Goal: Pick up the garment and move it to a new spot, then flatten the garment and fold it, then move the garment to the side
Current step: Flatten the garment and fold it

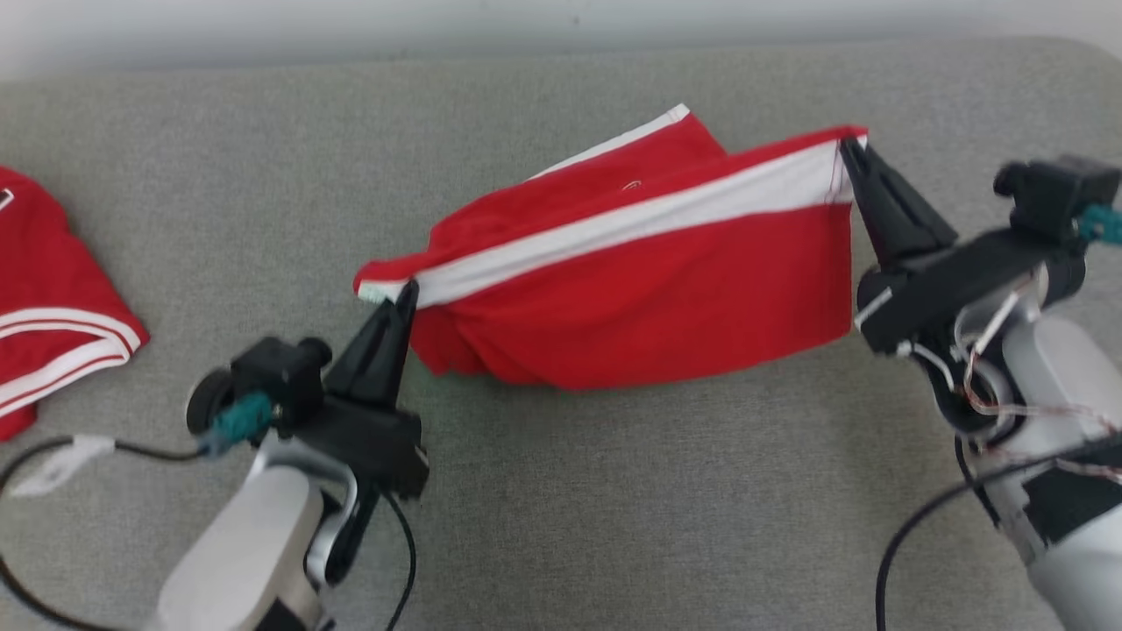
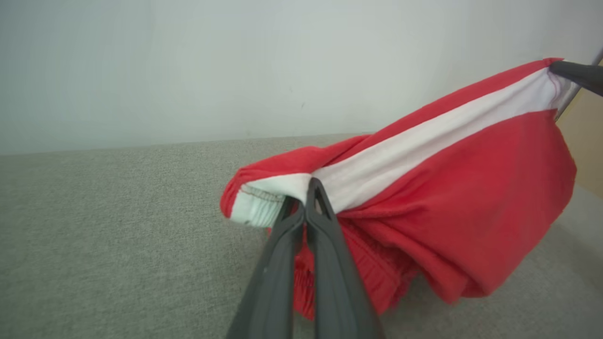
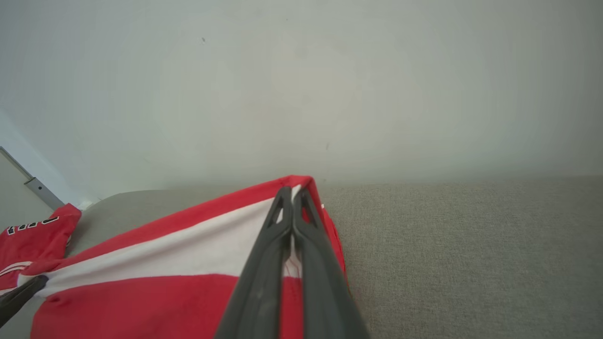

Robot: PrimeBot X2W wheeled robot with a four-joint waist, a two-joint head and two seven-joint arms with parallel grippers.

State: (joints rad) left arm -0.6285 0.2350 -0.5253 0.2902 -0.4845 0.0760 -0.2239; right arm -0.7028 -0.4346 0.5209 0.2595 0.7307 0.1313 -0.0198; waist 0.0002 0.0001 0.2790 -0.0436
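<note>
Between my left tool and my right tool, each clamped on one end of its white stripe, the red garment sags stretched, and one sharp tug could slip either thin pinch free.

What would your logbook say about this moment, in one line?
garment: red, stretched aloft | left gripper: shut on one striped end | right gripper: shut on other end | below: grey cushion

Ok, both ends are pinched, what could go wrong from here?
The left gripper and right gripper each pinch only a corner of the garment; a tug may slip one free. Cloth hangs bunched near the left end and may land creased. A second red garment lies at the left: possible overlap.
</note>
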